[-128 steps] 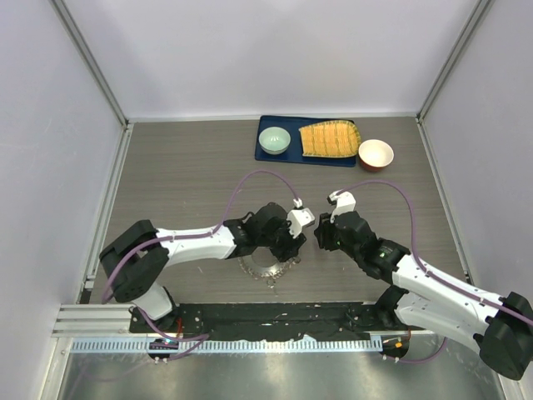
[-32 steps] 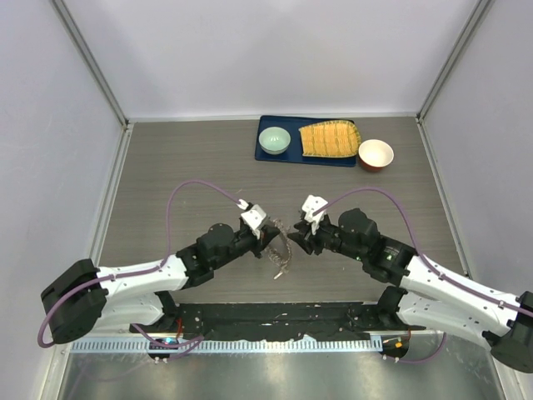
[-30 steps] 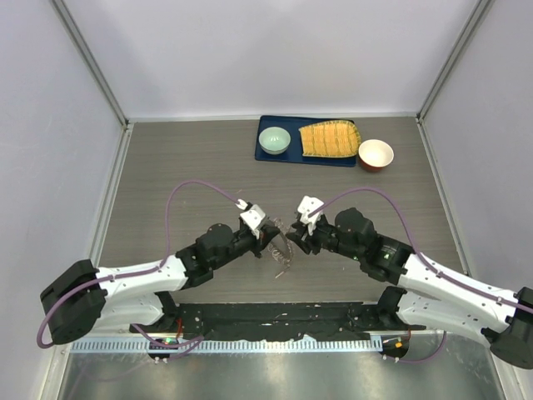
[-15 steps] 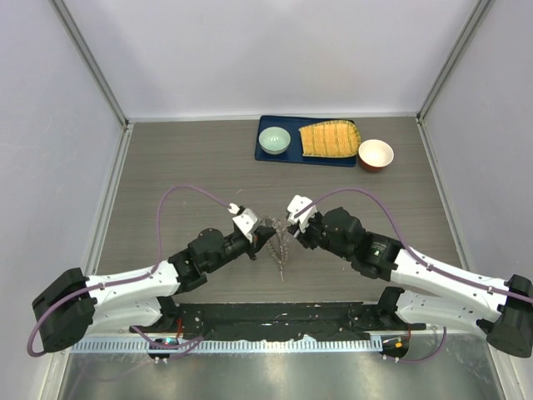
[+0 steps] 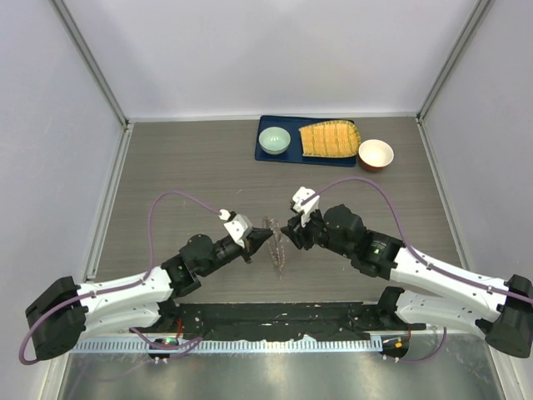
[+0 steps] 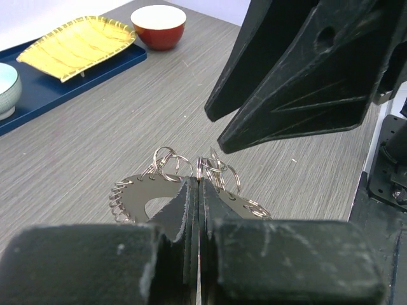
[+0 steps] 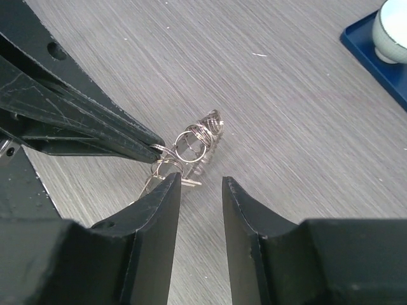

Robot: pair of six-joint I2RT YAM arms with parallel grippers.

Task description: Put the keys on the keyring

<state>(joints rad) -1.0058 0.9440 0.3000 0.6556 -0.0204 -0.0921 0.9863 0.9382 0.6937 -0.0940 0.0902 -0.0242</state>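
Note:
My left gripper point(image 5: 261, 240) point(image 6: 199, 182) is shut on the rim of the keyring point(image 5: 276, 244) point(image 6: 136, 197), a flat grey metal ring fringed with small split rings, and holds it upright above the table. In the top view the ring shows edge-on. My right gripper point(image 5: 290, 235) point(image 7: 200, 185) stands open just right of the ring, and holds nothing. A thin silver piece that looks like the key point(image 7: 191, 183) pokes out at the inner edge of its left finger, among the rings point(image 7: 191, 145). I cannot tell whether it hangs from one.
At the back a blue tray point(image 5: 265, 156) holds a pale green bowl point(image 5: 274, 140) and a yellow ribbed dish point(image 5: 330, 138). A red bowl point(image 5: 376, 154) stands beside the tray. Grey walls close off the left, right and back sides.
The left arm has risen and moved slightly left, carrying the keyring. The ring has turned more edge-on. The right gripper has shifted a little left and stays close beside the ring.

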